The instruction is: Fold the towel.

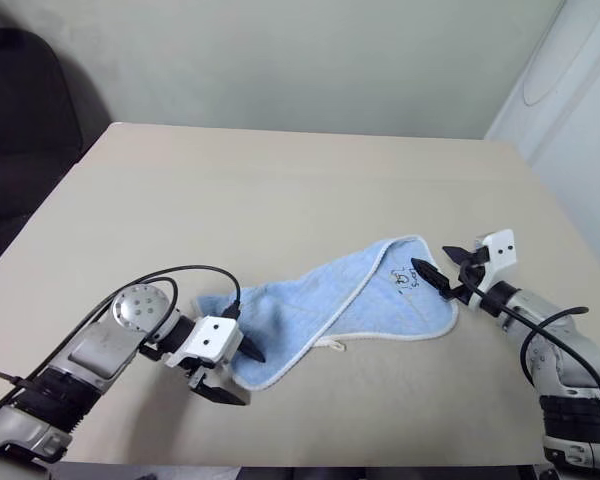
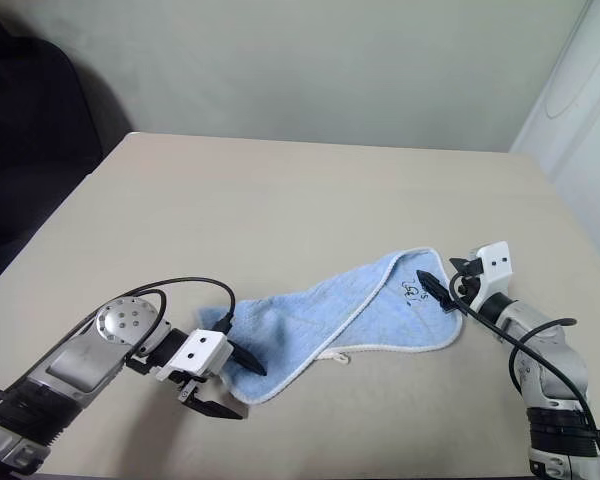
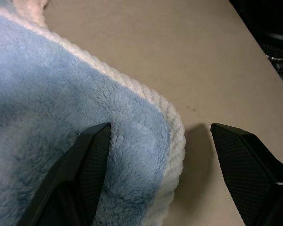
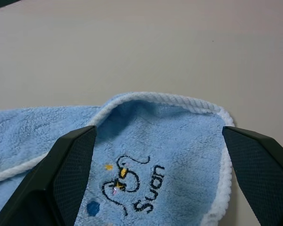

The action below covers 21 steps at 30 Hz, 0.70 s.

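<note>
On the table [image 1: 280, 190], both released tools, left [image 1: 235, 375] and right [image 1: 442, 265], flank the rumpled towel [image 1: 330, 310].

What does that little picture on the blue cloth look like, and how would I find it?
On the beige table lies a rumpled light-blue terry towel with white edging. Follow it to the corner at the robot's right, between the open black fingers of the right gripper. There sits a small dark outlined emblem with tiny yellow and blue spots and cursive lettering, the towel's one marking.

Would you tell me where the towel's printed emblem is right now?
The emblem sits on the towel near its corner on the robot's right, directly in front of the open right gripper, toward the table's right edge.
</note>
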{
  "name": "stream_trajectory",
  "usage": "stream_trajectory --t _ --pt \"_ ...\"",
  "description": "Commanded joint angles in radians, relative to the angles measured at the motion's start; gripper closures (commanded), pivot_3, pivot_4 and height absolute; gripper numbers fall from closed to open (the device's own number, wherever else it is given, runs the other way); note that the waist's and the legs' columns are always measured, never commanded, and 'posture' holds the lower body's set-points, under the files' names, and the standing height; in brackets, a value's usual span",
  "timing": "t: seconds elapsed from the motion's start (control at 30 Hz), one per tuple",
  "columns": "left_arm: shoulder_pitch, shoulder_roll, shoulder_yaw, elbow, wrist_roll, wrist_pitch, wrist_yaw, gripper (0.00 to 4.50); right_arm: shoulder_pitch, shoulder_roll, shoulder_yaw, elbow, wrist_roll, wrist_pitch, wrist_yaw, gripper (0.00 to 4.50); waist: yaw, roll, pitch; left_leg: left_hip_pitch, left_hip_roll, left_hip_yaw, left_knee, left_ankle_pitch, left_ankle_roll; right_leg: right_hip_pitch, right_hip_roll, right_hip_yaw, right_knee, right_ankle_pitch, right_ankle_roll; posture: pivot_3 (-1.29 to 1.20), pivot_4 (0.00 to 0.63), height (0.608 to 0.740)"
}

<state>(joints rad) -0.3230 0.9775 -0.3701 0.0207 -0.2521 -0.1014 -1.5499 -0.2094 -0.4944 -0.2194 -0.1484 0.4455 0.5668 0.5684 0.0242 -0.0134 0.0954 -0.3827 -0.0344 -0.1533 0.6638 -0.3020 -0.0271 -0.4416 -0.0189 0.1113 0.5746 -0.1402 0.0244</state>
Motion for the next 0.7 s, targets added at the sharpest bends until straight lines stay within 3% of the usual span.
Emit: stream_trajectory --t 0.03,0.1,0.2,0.5,0.7 --pt "0.037 0.002 0.008 -0.025 0.007 -0.014 -0.035 0.85 0.01 -0.017 -0.036 -0.076 0.03 0.027 -0.017 0.0 -0.001 0.001 -0.002 0.0 0.0 0.0 0.0 0.0 0.0 0.0 0.0 0.0 0.0 0.0 0.0 0.0 0.15 0.74" --pt "0.058 0.008 0.018 -0.042 0.004 -0.013 -0.031 0.85 0.022 -0.018 -0.042 -0.094 0.035 0.042 -0.019 0.0 -0.002 0.002 -0.004 0.0 0.0 0.0 0.0 0.0 0.0 0.0 0.0 0.0 0.0 -0.001 0.001 0.0 0.15 0.74" --pt "0.083 0.01 0.044 -0.058 -0.008 0.001 -0.022 1.37 0.027 -0.022 -0.043 -0.105 0.041 0.061 -0.025 0.0 -0.003 0.003 -0.006 0.0 0.0 0.0 -0.001 0.0 0.0 0.0 0.0 0.0 0.0 -0.002 0.003 0.0 0.15 0.74" --pt "0.127 0.012 0.095 -0.082 -0.032 0.035 -0.016 4.48 0.022 -0.02 -0.039 -0.13 0.058 0.097 -0.038 0.0 -0.004 0.003 -0.006 -0.002 0.0 0.0 -0.002 -0.001 -0.001 -0.003 0.0 0.001 0.0 -0.004 0.006 0.0 0.15 0.74" --pt "0.119 0.0 0.11 -0.07 -0.036 0.046 -0.004 4.48 0.015 -0.02 -0.037 -0.131 0.063 0.104 -0.042 0.0 -0.004 0.003 -0.006 -0.002 0.0 0.0 -0.002 -0.001 -0.001 -0.004 0.0 0.001 0.0 -0.003 0.004 0.0 0.15 0.74"
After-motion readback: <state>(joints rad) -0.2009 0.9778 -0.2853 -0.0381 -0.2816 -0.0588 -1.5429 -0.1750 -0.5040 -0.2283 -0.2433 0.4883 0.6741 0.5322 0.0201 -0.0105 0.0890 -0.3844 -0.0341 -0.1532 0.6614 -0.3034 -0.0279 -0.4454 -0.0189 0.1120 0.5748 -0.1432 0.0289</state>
